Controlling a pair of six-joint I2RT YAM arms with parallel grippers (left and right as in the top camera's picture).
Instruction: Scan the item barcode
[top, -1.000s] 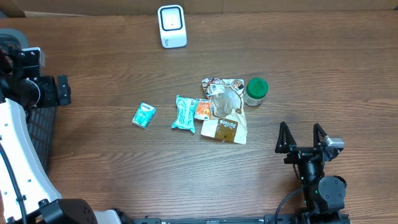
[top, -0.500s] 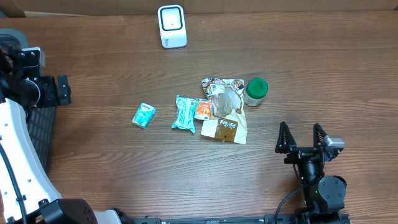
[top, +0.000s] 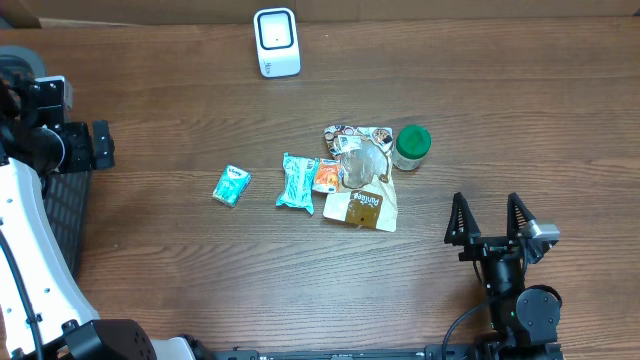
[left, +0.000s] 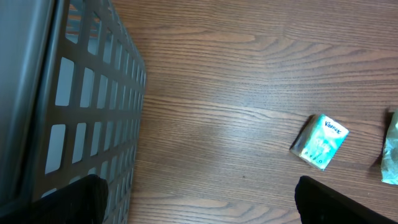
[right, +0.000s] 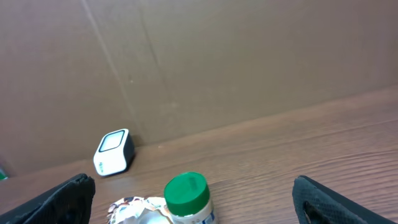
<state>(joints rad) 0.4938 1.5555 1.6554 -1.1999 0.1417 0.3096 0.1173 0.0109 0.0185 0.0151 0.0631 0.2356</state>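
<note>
Green-lidded jar (top: 411, 146) is found just right of the snack pouches (top: 360, 180), well apart from the scanner (top: 276, 42). It is judged rigid, light, slippery (best gripped around the body). Left gripper (left: 205, 202) and right gripper (top: 489, 217) are spread wide, 2 empty.

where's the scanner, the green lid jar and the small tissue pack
scanner (top: 276, 34): overhead view, its upper face
green lid jar (top: 413, 138): overhead view, the lid
small tissue pack (left: 319, 142): left wrist view, its top face
</note>
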